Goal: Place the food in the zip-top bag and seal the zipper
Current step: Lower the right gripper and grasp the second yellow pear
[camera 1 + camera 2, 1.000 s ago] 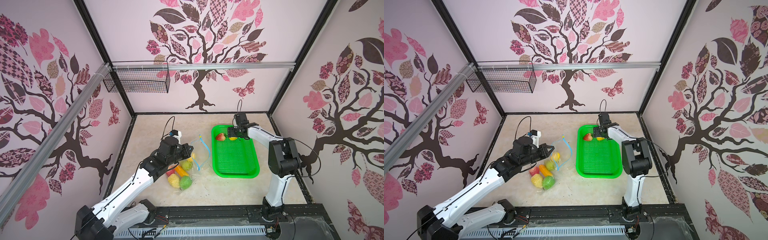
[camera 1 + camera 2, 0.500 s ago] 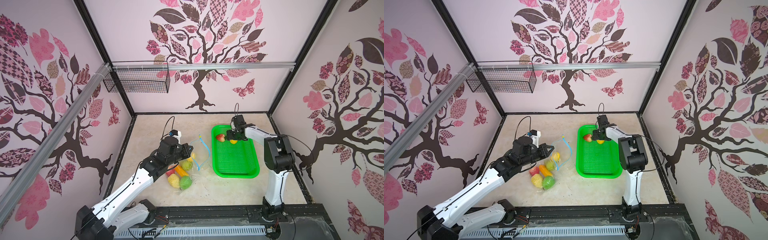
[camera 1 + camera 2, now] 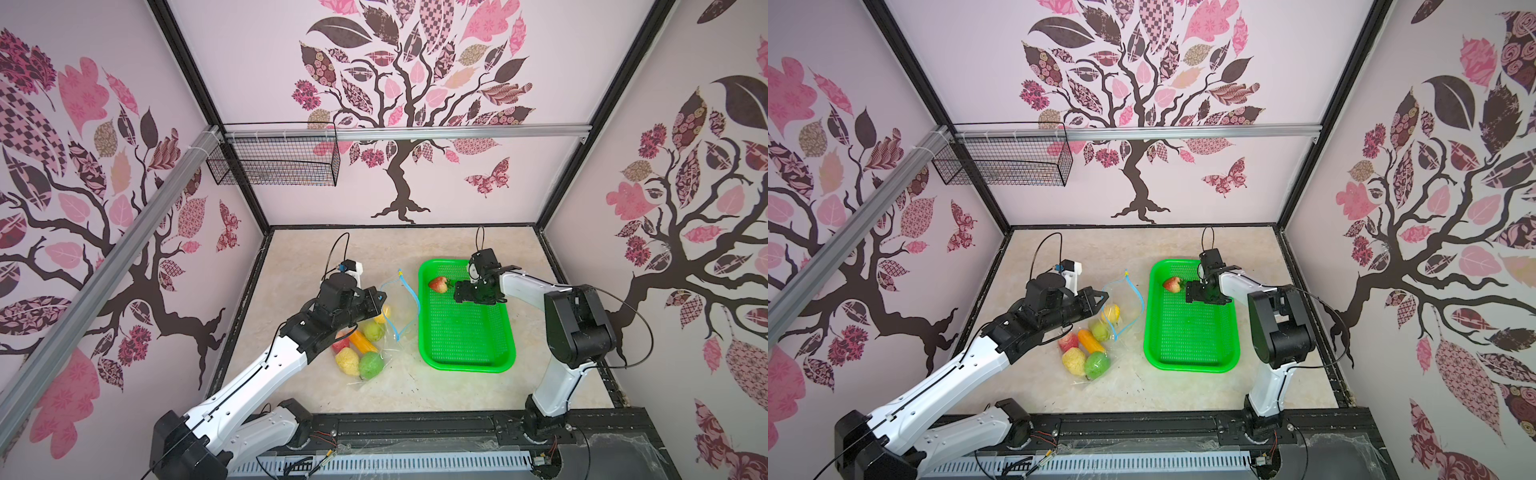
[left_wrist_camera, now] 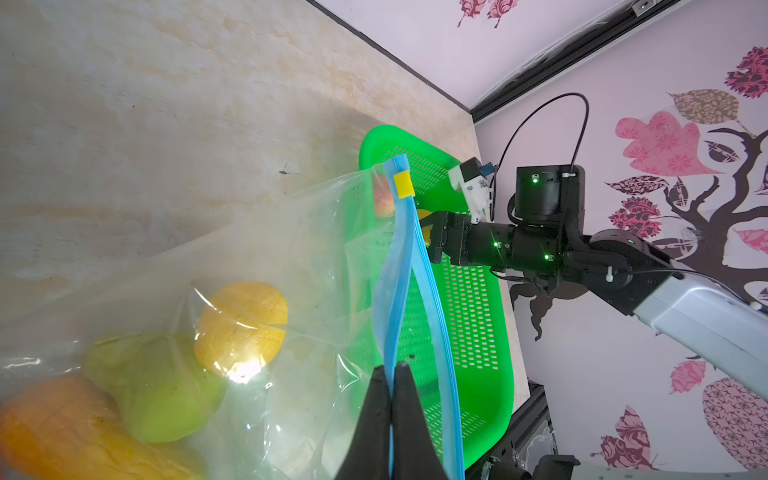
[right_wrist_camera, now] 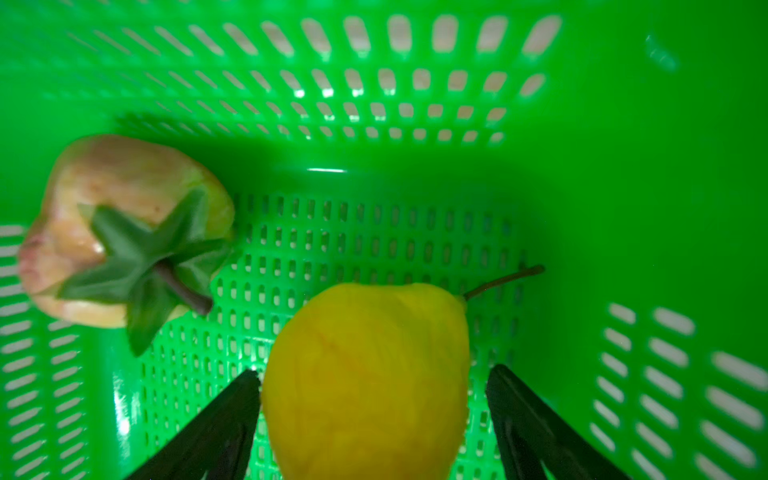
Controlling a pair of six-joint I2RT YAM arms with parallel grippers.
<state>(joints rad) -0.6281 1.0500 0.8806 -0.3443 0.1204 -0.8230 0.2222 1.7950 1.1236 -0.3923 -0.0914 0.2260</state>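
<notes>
Left gripper (image 4: 392, 374) clenched on the zipper (image 4: 401, 257), holding up the mouth of the zip-top bag (image 4: 291, 249). Right gripper (image 5: 372, 372): jaws spread around a yellow fruit (image 5: 365, 332) in the green basket (image 5: 623, 166). Closing off-centre could squirt it away.

Mounted high at the near edge, both top views looking down over the whole tabletop (image 3: 311, 257) — almost the same scene, green basket (image 3: 465, 365) right of centre in each frame. Left wrist: close up against the zipper (image 4: 399, 257), facing across to the green basket (image 4: 490, 374). Right wrist: nearer still — down inside the green basket (image 5: 623, 124).
</notes>
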